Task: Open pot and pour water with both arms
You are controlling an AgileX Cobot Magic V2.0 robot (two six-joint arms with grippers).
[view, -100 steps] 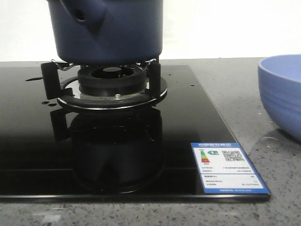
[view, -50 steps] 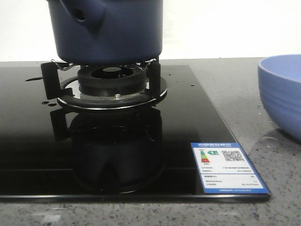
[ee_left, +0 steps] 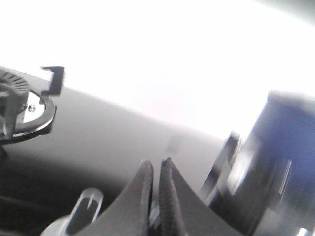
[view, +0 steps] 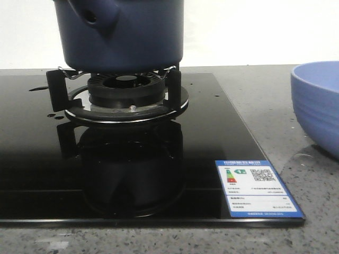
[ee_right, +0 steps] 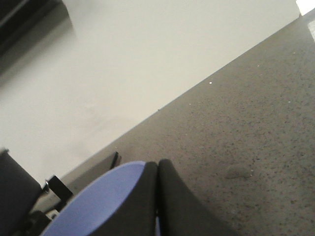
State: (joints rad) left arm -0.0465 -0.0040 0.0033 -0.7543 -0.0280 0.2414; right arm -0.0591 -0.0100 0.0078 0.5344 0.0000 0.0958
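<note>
Both jaws sit pressed together, empty, and nothing has shifted over the last second: your dark navy-blue round pot [view: 119,34] still rests on the black burner stand [view: 124,92], unopened.

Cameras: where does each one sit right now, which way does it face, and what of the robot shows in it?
Front view: low, facing forward over the hob; the pot on the burner, pale blue bowl at right; no robot parts show.
Left wrist view: on the left arm, blurred, looking across the hob; left tool shut, pot at the frame's edge.
Right wrist view: on the right arm, over the counter; right tool shut before the bowl.
Shared: front and left wrist both show the pot.
</note>
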